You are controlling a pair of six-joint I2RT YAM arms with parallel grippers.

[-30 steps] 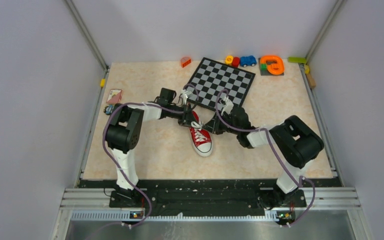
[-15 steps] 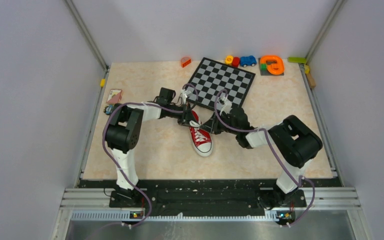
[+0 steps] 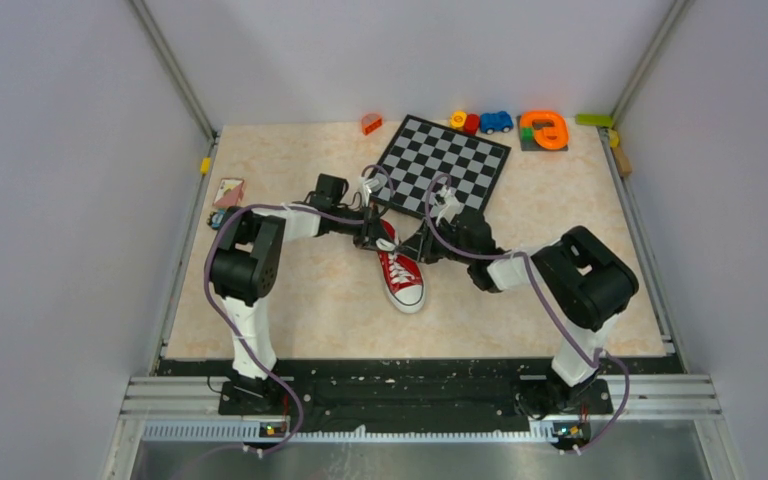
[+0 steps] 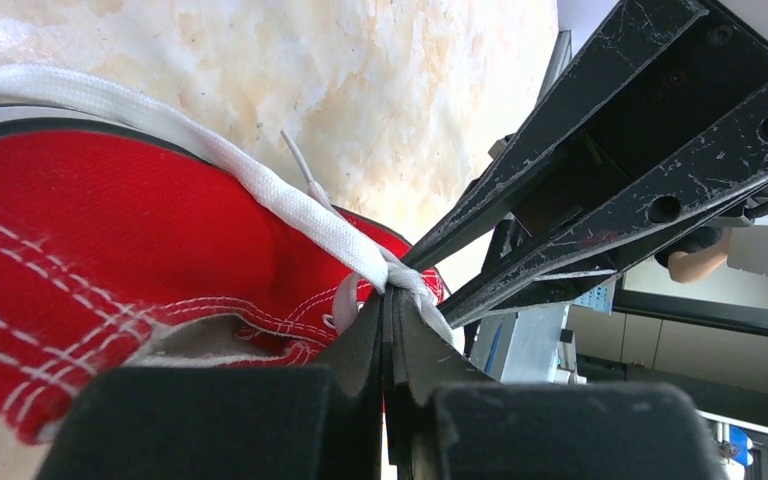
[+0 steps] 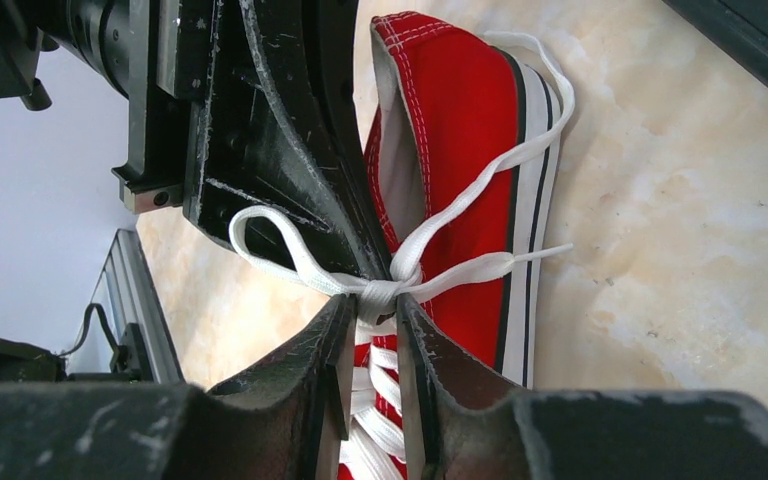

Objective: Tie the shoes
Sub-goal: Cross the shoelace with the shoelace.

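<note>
The shoe [image 3: 401, 275] is a red low sneaker with white laces, lying mid-table with its toe toward me. My left gripper [image 3: 380, 238] reaches in from the left at the shoe's opening. In the left wrist view its jaws [image 4: 390, 295] are pressed shut with the white lace [image 4: 290, 205] pinched at their tips, above the red canvas [image 4: 80, 250]. My right gripper [image 3: 417, 250] comes from the right. Its jaws [image 5: 374, 300] stand a narrow gap apart, the tips touching both sides of the lace knot [image 5: 380, 288]. One loop [image 5: 260, 240] hangs left; another strand runs round the heel [image 5: 550, 100].
A checkerboard [image 3: 445, 165] lies just behind the shoe. Small toys line the back edge: an orange piece [image 3: 371, 123], a blue car [image 3: 496, 121] and an orange ring [image 3: 544, 130]. A card [image 3: 229, 190] rests at the left edge. Grey walls enclose the table.
The right arm has shifted slightly left, toward the shoe. Both grippers stay together at the knot, and the shoe has barely moved.
</note>
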